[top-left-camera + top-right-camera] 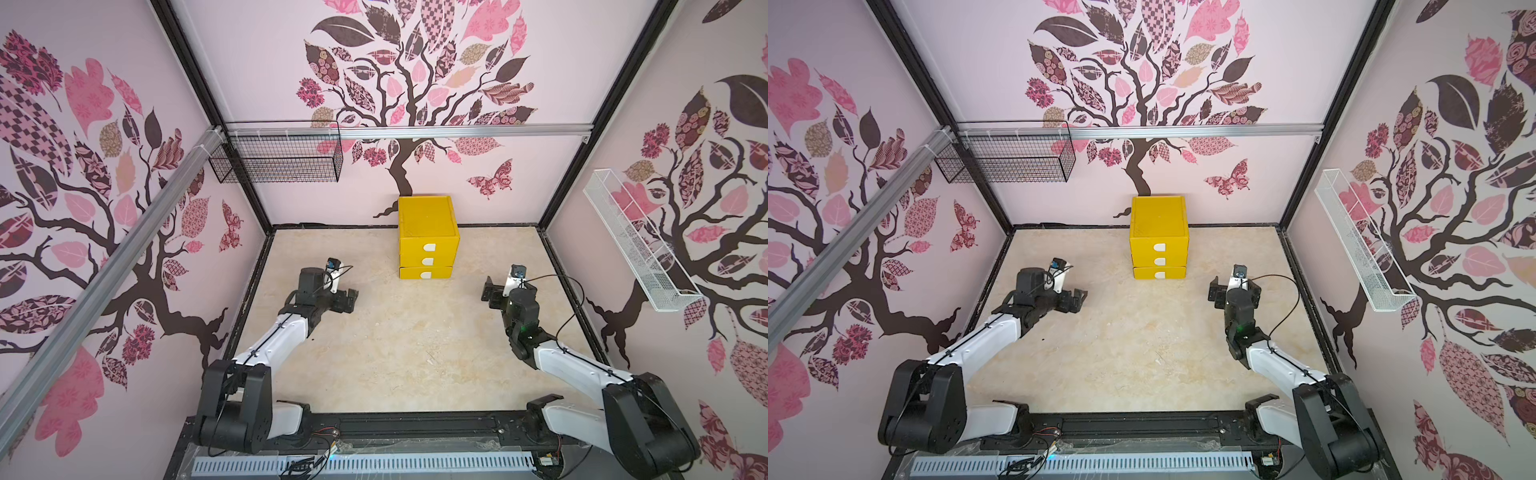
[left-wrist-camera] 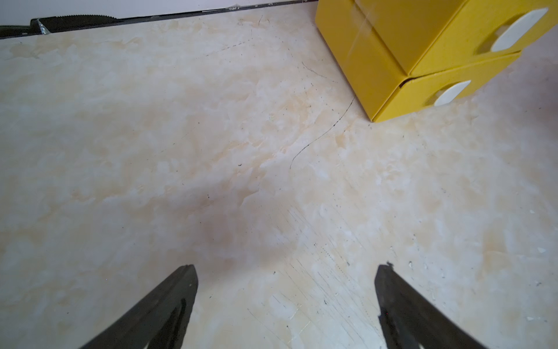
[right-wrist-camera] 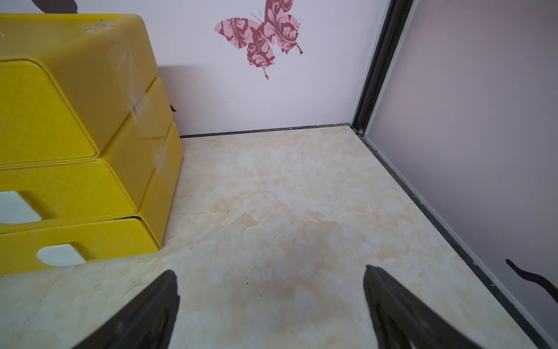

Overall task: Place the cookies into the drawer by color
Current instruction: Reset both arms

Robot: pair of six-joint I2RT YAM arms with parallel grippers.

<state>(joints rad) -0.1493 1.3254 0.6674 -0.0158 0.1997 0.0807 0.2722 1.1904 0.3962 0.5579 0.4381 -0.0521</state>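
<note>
Cookies nowhere in view; yellow drawer cabinet (image 1: 428,237) shut.
Counter (image 1: 395,353) bare; left end effector (image 1: 350,300) and right end effector (image 1: 490,296) spread, empty. Sorting looks finished, contents unseen.

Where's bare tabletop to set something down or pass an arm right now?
Widest bare patch: the marble tabletop between the left tool and right tool, from the front of the yellow drawer cabinet to the near edge. Both sides of the cabinet are bare too. Nowhere is crowded; the narrowest room is outboard of each tool.
</note>
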